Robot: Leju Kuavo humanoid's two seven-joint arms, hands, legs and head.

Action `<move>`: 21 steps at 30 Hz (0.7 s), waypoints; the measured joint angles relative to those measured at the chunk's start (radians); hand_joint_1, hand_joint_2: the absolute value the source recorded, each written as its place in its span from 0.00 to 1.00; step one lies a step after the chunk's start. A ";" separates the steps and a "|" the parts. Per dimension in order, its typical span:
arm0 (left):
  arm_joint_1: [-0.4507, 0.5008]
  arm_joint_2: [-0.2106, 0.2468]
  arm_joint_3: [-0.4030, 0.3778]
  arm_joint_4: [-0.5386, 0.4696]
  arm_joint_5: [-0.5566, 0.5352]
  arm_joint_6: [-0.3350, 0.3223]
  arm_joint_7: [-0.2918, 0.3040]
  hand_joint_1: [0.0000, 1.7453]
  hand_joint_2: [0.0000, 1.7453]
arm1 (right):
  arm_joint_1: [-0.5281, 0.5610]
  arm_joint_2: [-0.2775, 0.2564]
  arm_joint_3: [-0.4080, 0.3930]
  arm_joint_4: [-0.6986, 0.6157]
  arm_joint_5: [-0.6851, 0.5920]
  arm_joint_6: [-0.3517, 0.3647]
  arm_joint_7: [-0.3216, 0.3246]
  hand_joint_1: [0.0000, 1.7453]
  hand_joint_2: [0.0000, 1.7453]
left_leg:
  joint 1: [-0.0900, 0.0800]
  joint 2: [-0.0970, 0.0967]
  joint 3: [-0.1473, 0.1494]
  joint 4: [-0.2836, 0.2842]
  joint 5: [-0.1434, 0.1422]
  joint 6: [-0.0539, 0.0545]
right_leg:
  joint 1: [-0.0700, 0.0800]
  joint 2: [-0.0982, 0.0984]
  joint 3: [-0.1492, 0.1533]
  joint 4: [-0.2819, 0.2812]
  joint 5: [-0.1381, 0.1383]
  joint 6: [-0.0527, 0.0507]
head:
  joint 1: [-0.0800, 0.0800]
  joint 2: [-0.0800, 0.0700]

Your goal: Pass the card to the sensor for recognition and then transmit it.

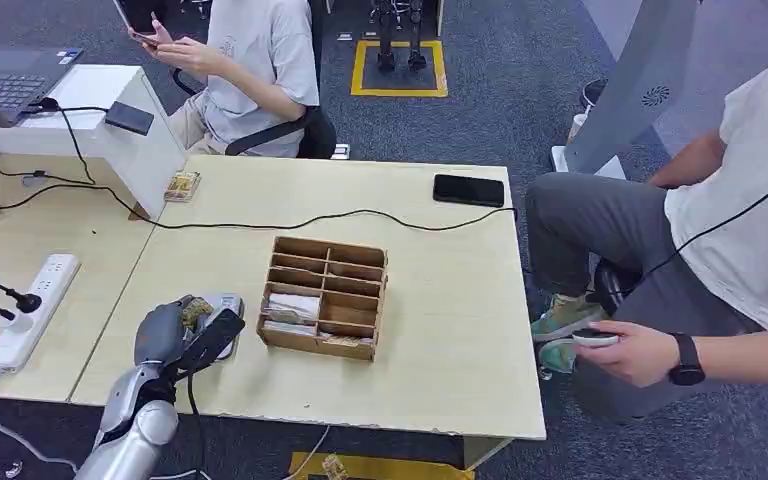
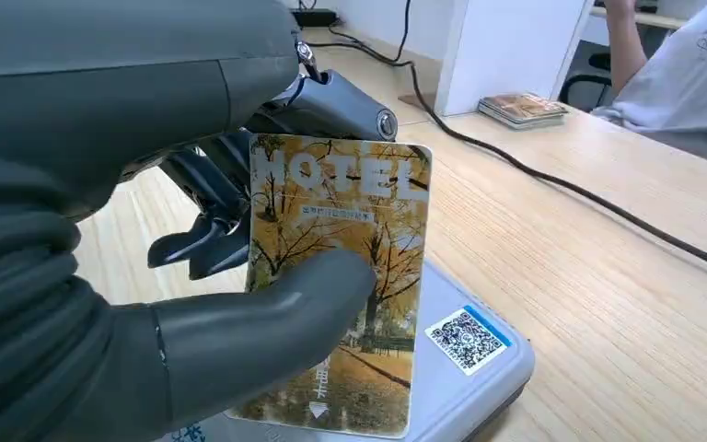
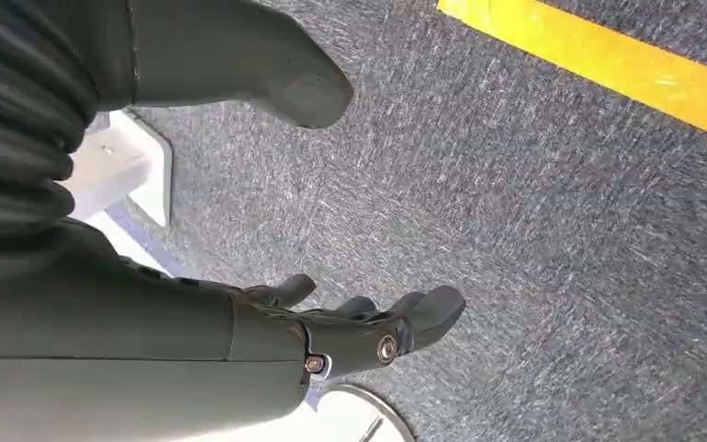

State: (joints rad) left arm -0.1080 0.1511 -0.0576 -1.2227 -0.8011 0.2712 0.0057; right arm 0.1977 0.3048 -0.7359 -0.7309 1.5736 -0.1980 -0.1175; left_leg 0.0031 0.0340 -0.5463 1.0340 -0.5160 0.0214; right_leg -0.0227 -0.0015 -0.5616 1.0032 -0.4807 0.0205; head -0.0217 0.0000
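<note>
- The left robot hand [image 2: 239, 304] is pinching a hotel card [image 2: 341, 276] between thumb and fingers, holding it just above the grey sensor [image 2: 479, 368]
- The sensor is lying on the counter [image 1: 440, 300], at nine o'clock from the wooden organizer [image 1: 325, 295]
- The right robot hand [image 3: 331, 331] is hanging over the carpet [image 3: 534, 203], fingers apart and holding nothing

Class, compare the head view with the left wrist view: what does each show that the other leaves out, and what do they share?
Head view alone: the wooden organizer, the black phone, the power strip and a seated person's hand.

Left wrist view alone: the card's autumn-tree print with HOTEL lettering, and the QR sticker on the sensor.

Both: the left hand holding the card over the grey sensor, the table and the black cable.
</note>
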 joint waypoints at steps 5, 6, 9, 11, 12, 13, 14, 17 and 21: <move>0.002 -0.001 0.002 0.003 0.024 -0.001 -0.012 1.00 1.00 | 0.000 0.000 0.002 -0.004 0.000 0.004 -0.004 0.00 1.00 | 0.000 0.000 0.000 0.000 0.000 0.000 | 0.000 0.000 0.000 0.000 0.000 0.000 | 0.000 0.000; 0.003 -0.003 0.004 0.003 0.043 -0.008 -0.022 1.00 1.00 | 0.000 0.000 0.003 -0.005 0.000 0.004 -0.004 0.00 1.00 | 0.000 0.000 0.000 0.000 0.000 0.000 | 0.000 0.000 0.000 0.000 0.000 0.000 | 0.000 0.000; 0.006 -0.012 0.018 0.002 0.164 -0.052 -0.066 1.00 1.00 | 0.001 0.000 0.003 -0.005 0.000 0.003 -0.011 0.00 1.00 | 0.000 0.000 0.000 0.000 0.000 0.000 | 0.000 0.000 0.000 0.000 0.000 0.000 | 0.000 0.000; 0.010 -0.021 0.029 -0.005 0.260 -0.076 -0.097 1.00 1.00 | 0.001 0.000 0.003 -0.005 0.000 -0.002 -0.014 0.00 1.00 | 0.000 0.000 0.000 0.000 0.000 0.000 | 0.000 0.000 0.000 0.000 0.000 0.000 | 0.000 0.000; 0.011 -0.025 0.034 -0.013 0.310 -0.086 -0.108 1.00 1.00 | 0.001 0.000 0.003 -0.004 0.000 -0.007 -0.015 0.00 1.00 | 0.000 0.000 0.000 0.000 0.000 0.000 | 0.000 0.000 0.000 0.000 0.000 0.000 | 0.000 0.000; 0.012 -0.030 0.037 -0.021 0.360 -0.096 -0.114 1.00 1.00 | 0.001 0.000 0.003 -0.004 0.000 -0.012 -0.015 0.00 1.00 | 0.000 0.000 0.000 0.000 0.000 0.000 | 0.000 0.000 0.000 0.000 0.000 0.000 | 0.000 0.000; 0.012 -0.034 0.042 -0.027 0.392 -0.103 -0.117 1.00 1.00 | 0.001 0.000 0.003 -0.004 0.000 -0.015 -0.016 0.00 1.00 | 0.000 0.000 0.000 0.000 0.000 0.000 | 0.000 0.000 0.000 0.000 0.000 0.000 | 0.000 0.000; 0.013 -0.045 0.051 -0.051 0.543 -0.119 -0.151 1.00 1.00 | 0.001 0.000 0.002 0.001 0.000 -0.027 -0.016 0.00 1.00 | 0.000 0.000 0.000 0.000 0.000 0.000 | 0.000 0.000 0.000 0.000 0.000 0.000 | 0.000 0.000; 0.012 -0.067 0.078 -0.122 0.893 -0.179 -0.208 1.00 1.00 | -0.007 -0.006 0.002 0.042 0.000 -0.071 -0.018 0.00 1.00 | 0.000 0.000 0.000 0.000 0.000 0.000 | 0.000 0.000 0.000 0.000 0.000 0.000 | 0.000 0.000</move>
State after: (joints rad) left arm -0.0960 0.0843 0.0202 -1.3442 0.0921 0.0919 -0.2022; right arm 0.1909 0.2983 -0.7340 -0.6886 1.5732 -0.2693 -0.1350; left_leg 0.0033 0.0338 -0.5465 1.0341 -0.5160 0.0214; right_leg -0.0226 -0.0016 -0.5618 1.0032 -0.4806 0.0205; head -0.0214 0.0000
